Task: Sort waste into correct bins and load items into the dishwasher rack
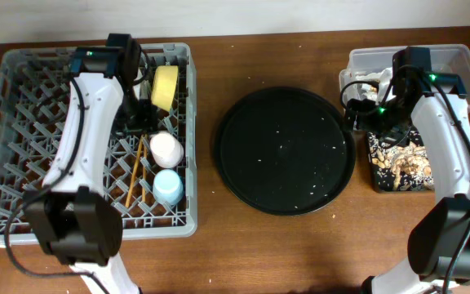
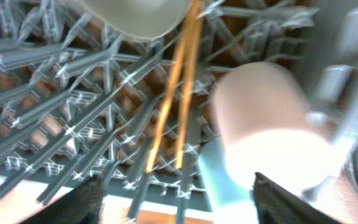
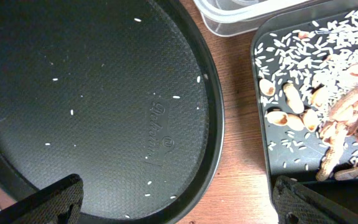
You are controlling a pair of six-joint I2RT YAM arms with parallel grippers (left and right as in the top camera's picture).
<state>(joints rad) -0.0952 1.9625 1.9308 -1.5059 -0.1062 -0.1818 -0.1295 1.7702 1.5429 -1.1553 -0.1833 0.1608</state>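
The grey dishwasher rack point(image 1: 23, 163) at the left holds a yellow bowl point(image 1: 166, 86), a pink cup point(image 1: 166, 149), a light blue cup point(image 1: 168, 186) and chopsticks point(image 1: 136, 173). My left gripper point(image 1: 137, 121) hangs open and empty over the rack. Its wrist view shows the chopsticks point(image 2: 179, 93), pink cup point(image 2: 266, 124), blue cup point(image 2: 213, 180) and a pale rounded rim point(image 2: 135, 15), perhaps the plate. My right gripper point(image 1: 367, 114) is open and empty point(image 3: 179, 205) between the round tray and the black rectangular tray point(image 1: 379, 173). That tray holds food scraps, rice and shells point(image 3: 316, 106). The clear tub point(image 1: 443, 59) holds white tissue point(image 1: 365, 82).
A large round black tray point(image 1: 284, 151) with a few scattered rice grains point(image 3: 55, 79) sits in the middle of the wooden table. A strip of bare wood point(image 3: 241, 143) separates it from the black rectangular tray. The clear tub's corner point(image 3: 241, 15) shows behind.
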